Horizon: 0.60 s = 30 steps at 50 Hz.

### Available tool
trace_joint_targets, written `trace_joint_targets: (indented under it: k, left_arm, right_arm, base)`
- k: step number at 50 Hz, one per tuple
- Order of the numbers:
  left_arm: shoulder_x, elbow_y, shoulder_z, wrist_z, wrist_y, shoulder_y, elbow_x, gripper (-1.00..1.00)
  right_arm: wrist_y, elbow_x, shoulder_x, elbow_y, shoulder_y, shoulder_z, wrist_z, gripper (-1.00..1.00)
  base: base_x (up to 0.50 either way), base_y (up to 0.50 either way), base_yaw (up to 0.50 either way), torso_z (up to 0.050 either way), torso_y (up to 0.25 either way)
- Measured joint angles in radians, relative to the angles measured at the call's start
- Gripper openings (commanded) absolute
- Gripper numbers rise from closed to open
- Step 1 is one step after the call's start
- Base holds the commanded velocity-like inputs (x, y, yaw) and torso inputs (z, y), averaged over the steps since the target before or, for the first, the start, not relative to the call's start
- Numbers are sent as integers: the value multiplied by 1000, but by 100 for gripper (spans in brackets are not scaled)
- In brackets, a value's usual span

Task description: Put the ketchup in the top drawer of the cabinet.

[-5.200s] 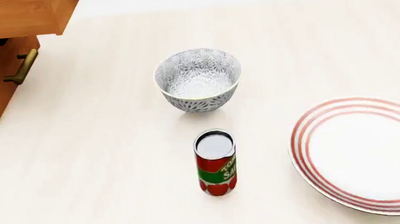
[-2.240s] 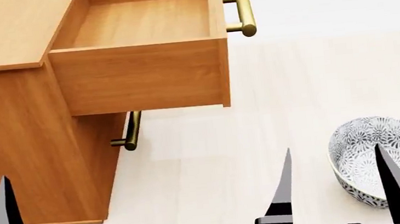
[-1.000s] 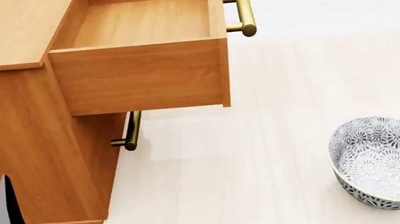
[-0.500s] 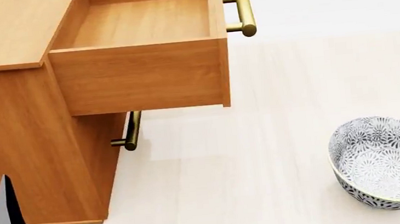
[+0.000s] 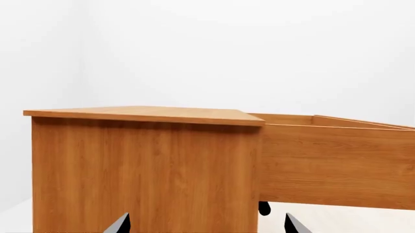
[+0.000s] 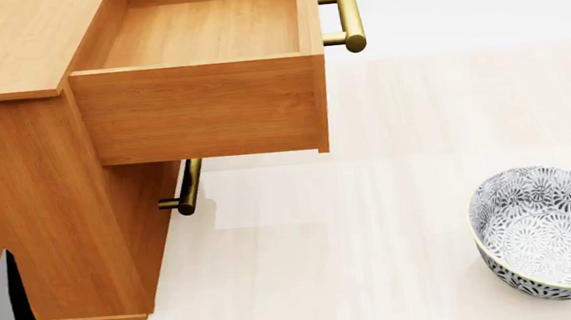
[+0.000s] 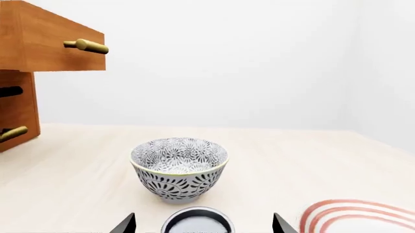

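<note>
Top drawer point(image 6: 206, 97) stood pulled out, and my right claw point(image 7: 203, 227) straddled the ketchup point(image 7: 197, 224).

On the right wrist feed I had the claw spread, one tip either side of the can's grey lid on the desk point(image 7: 292, 165), the patterned bowl point(image 7: 180, 167) just beyond it and a red-ringed plate point(image 7: 360, 216) to the right. The left claw point(image 5: 204, 225) was spread too, facing the side of the cabinet point(image 5: 143, 170). The drawer looked bare inside.
</note>
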<state>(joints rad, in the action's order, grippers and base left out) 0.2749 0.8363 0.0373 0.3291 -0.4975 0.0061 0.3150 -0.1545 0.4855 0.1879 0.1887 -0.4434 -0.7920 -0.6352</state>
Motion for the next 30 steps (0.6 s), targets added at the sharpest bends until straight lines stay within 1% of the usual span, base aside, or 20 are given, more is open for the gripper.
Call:
trace_joint_targets:
  k: [18,30]
  left_arm:
    - [9,-14,3,10,14,1,10,100]
    - [15,-23,6,16,22,1,15,100]
  right_arm:
    - [-12,-53,-7,-54,74,65,18,100]
    - [-20,-66,-2,-94,106,82,28,100]
  base:
    - [0,0,0,0,0]
    - [0,0,0,0,0]
